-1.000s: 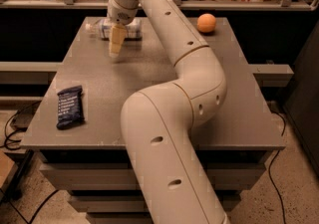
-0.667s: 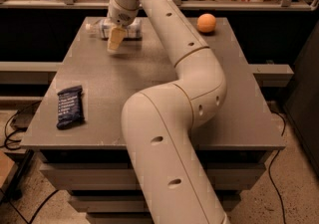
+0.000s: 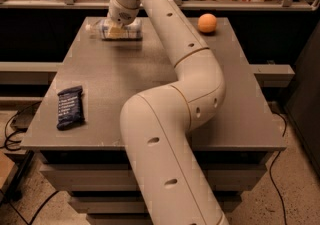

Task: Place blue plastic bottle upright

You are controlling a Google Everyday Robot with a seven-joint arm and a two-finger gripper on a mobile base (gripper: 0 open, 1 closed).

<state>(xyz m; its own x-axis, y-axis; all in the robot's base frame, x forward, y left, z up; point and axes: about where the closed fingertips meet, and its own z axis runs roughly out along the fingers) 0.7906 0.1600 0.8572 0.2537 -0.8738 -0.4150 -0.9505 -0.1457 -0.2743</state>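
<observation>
The blue plastic bottle (image 3: 131,31) is clear with a pale label band. It lies on its side at the far left of the grey table (image 3: 100,74), with its white cap pointing left. My gripper (image 3: 116,30) is down on the middle of the bottle and hides part of it. My pale arm runs from the bottom centre, bends at the right and reaches back across the table to the bottle.
An orange ball (image 3: 207,22) sits at the far right of the table. A flat dark blue snack wrapper (image 3: 69,106) lies near the front left edge. A railing and shelves with packages stand behind the table. Cables lie on the floor at the left.
My gripper has closed on the bottle. The bottle, ball and wrapper have not moved.
</observation>
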